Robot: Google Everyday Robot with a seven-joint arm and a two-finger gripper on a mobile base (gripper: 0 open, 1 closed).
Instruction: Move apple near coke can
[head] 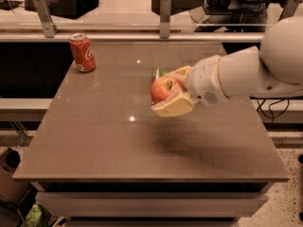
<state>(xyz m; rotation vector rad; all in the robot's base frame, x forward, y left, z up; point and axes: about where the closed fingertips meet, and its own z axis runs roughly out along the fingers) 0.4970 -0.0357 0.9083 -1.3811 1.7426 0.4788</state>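
The red-orange apple (pixel 161 89) is held between the fingers of my gripper (pixel 173 91), which is shut on it and carries it above the middle of the brown table (pixel 109 141). A cream finger (pixel 174 107) lies on the apple's front side and another on its back side. The red coke can (pixel 82 53) stands upright at the table's far left corner, well apart from the apple, up and to the left of it. My white arm reaches in from the right.
A green-and-white chip bag (pixel 162 73) lies behind the gripper and is almost wholly hidden by it. A metal rail with posts (pixel 164 14) runs along the table's far edge. The table's front edge has drawers below it.
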